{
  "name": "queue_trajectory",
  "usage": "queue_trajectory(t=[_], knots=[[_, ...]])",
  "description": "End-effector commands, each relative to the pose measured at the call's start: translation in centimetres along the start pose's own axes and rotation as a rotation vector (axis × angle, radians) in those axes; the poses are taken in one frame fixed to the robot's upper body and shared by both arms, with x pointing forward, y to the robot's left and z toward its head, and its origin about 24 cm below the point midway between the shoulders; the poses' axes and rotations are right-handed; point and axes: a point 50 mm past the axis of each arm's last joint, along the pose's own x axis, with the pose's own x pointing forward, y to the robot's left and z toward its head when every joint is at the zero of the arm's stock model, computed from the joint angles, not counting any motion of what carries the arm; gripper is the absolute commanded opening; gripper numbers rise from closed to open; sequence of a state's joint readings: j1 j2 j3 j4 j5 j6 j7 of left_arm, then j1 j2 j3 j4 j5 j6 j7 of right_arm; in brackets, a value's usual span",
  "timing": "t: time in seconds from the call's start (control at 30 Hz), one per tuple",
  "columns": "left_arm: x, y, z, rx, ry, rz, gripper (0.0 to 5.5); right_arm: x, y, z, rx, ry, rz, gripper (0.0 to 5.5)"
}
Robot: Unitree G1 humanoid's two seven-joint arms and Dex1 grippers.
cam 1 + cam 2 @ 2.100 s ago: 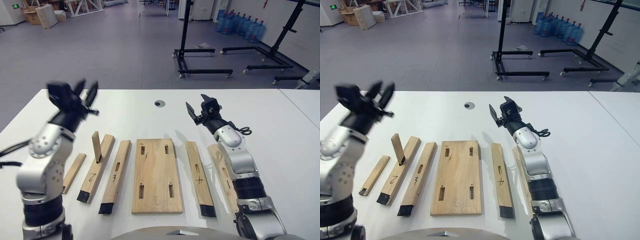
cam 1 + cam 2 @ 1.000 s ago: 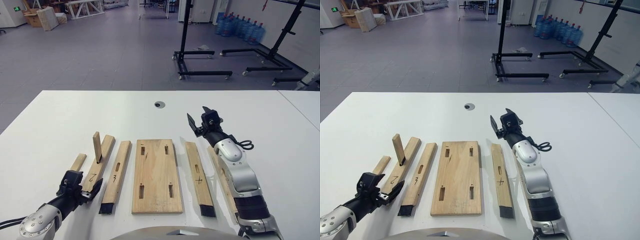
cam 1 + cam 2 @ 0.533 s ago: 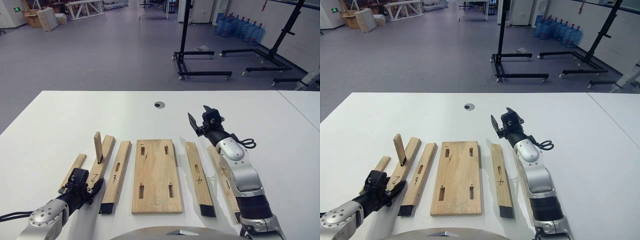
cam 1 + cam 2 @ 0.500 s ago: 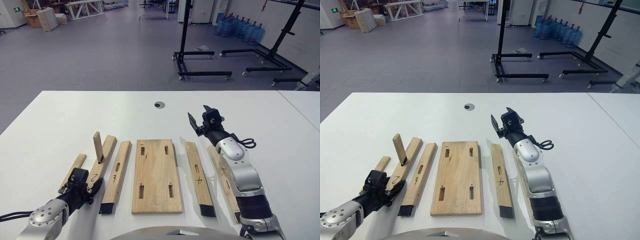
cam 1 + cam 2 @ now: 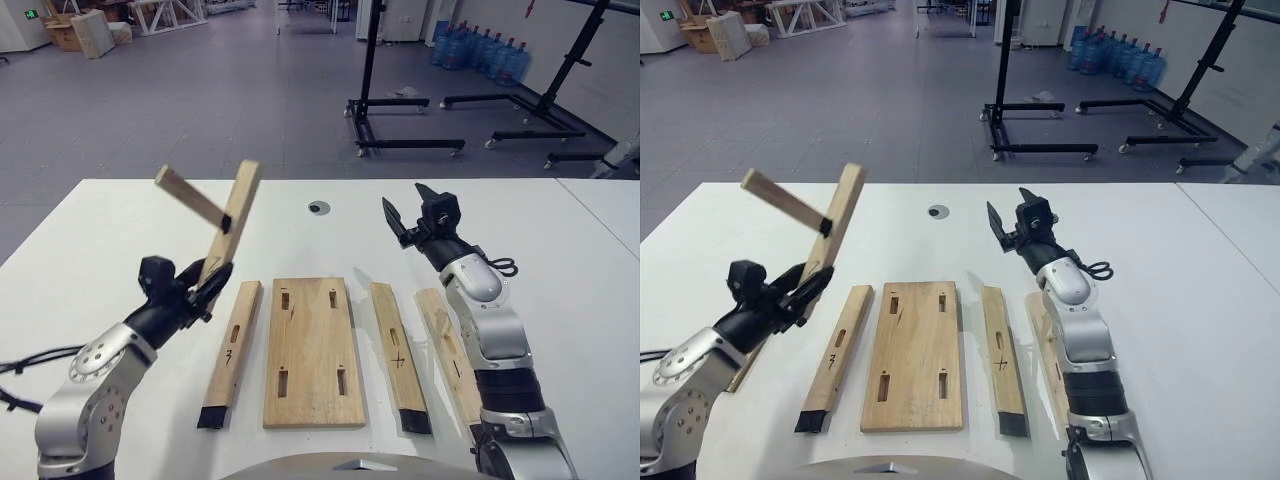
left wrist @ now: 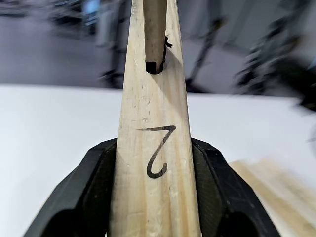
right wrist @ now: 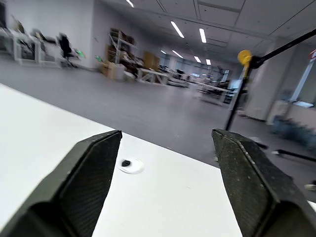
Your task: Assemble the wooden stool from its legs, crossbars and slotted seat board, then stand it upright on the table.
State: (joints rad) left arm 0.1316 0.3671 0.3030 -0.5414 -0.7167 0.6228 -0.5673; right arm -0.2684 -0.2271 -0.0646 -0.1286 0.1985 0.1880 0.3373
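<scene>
the left pincer is clamped on the lower end of leg 2, one finger on each long edge, as the left wrist view shows. it holds the leg up off the desk, over the desk's left part, tilted so that its top leans away from the robot and a little to the right. a crossbar is stuck in the slot near the leg's upper end and juts out to the left and upward.

the board lies flat in the middle of the desk, its four slots facing up. leg 3 lies just beside its left edge, and leg + just beside its right edge, both lengthwise like the board. a fourth leg lies right of leg +, partly under the right arm.

the right pincer hangs above the desk beyond the far ends of the two right-hand legs, fingers partly open and gripping nothing. a small round hole sits in the desk to its left.
</scene>
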Motion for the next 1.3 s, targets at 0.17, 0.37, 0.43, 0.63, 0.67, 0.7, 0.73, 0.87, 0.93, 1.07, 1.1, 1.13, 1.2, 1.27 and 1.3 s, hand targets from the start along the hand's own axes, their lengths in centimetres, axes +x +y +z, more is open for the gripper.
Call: queue_trajectory(t=[0.17,0.37,0.43,0.63,0.67,0.7,0.73,0.87,0.93,1.07,1.1,1.13,1.2,1.27,1.3], knots=[[0.8,-1.6,1.5,-0.262,0.027,-0.436,2.01,-0.5,1.5,2.2,0.746,-0.062,0.503,4.19],[2.1,-2.4,1.7,-0.252,0.142,-0.642,2.01,-0.6,3.5,3.4,0.944,-0.099,0.792,5.15],[2.6,-2.6,1.7,-0.247,0.159,-0.678,2.01,-0.3,4.3,3.6,0.949,-0.092,0.846,5.23],[3.1,-2.9,0.8,-0.254,0.204,-0.726,2.01,0.3,6.3,3.2,0.950,-0.063,0.919,5.23],[3.1,-2.9,0.6,-0.256,0.213,-0.732,2.01,0.3,6.6,3.2,0.955,-0.066,0.932,5.23],[3.1,-2.9,0.5,-0.257,0.218,-0.734,2.01,0.4,6.9,3.3,0.950,-0.065,0.948,5.04],[3.2,-2.9,0.4,-0.257,0.221,-0.735,2.01,0.4,7.2,3.4,0.944,-0.064,0.961,5.00],[3.2,-2.8,0.3,-0.244,0.223,-0.736,2.01,0.1,7.4,3.4,0.959,-0.089,0.986,4.23],[3.2,-2.7,0.3,-0.231,0.227,-0.733,2.01,0.0,7.2,3.5,0.984,-0.116,0.980,3.90],[2.9,-2.3,0.6,-0.196,0.237,-0.730,2.01,-0.5,6.4,3.8,1.056,-0.175,0.982,3.15],[2.8,-2.2,0.7,-0.185,0.241,-0.728,2.01,-0.6,6.3,3.8,1.065,-0.181,0.987,3.00],[2.7,-2.1,0.8,-0.168,0.247,-0.728,2.01,-0.9,6.3,3.8,1.069,-0.186,0.991,2.76],[2.5,-1.8,1.0,-0.140,0.258,-0.731,2.01,-1.2,6.3,3.6,1.071,-0.188,0.996,2.43],[2.4,-1.6,1.3,-0.120,0.265,-0.740,2.01,-1.5,6.3,3.5,1.072,-0.193,0.998,2.13],[2.4,-1.6,1.5,-0.112,0.268,-0.746,2.01,-1.6,6.4,3.5,1.070,-0.194,1.002,2.09]])
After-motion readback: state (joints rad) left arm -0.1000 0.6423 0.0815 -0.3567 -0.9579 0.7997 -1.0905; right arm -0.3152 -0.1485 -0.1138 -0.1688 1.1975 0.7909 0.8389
